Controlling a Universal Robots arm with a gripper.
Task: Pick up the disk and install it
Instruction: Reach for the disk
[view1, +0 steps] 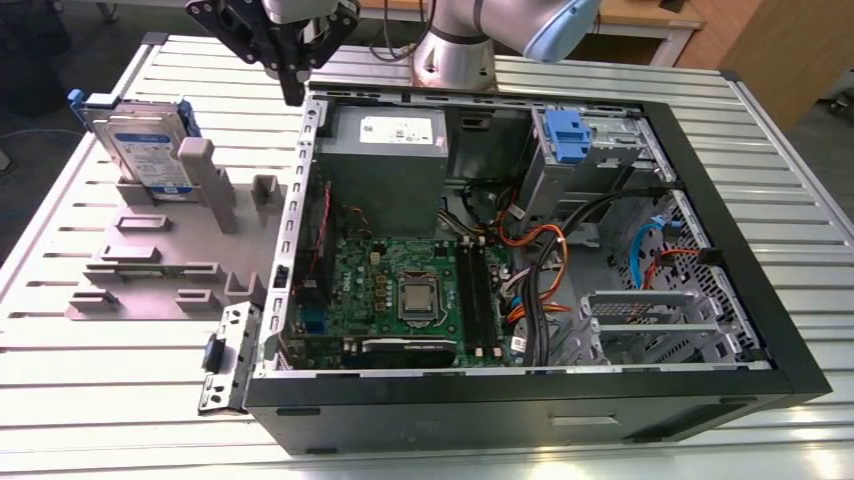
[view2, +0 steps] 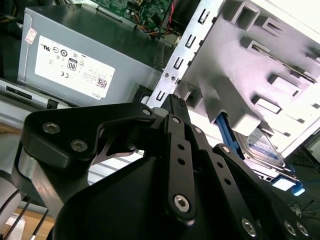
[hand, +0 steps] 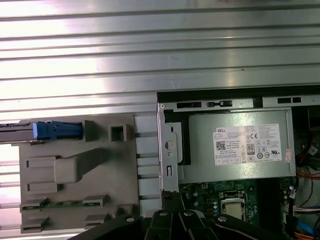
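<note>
The disk (view1: 140, 145), silver with a white-and-blue label in a blue carrier, stands on edge in a slot of the grey holder (view1: 154, 262) at the exterior view's left. In the first wrist view the disk (hand: 52, 130) appears edge-on, and in the second wrist view the disk (view2: 264, 148) shows beyond the fingers. My black gripper (view1: 291, 92) hangs above the case's rear wall, to the exterior view's right of the disk and apart from it. Its fingers are shut with nothing between them, as the gripper (view2: 172, 101) shows in the second wrist view.
The open computer case (view1: 721, 215) lies on the slatted metal table (view1: 107, 400). Inside are the grey power supply (view1: 387, 135), the motherboard (view1: 400, 290), loose cables (view1: 547, 250) and a drive bay with a blue latch piece (view1: 567, 135). The arm's base (view1: 454, 55) stands behind the case.
</note>
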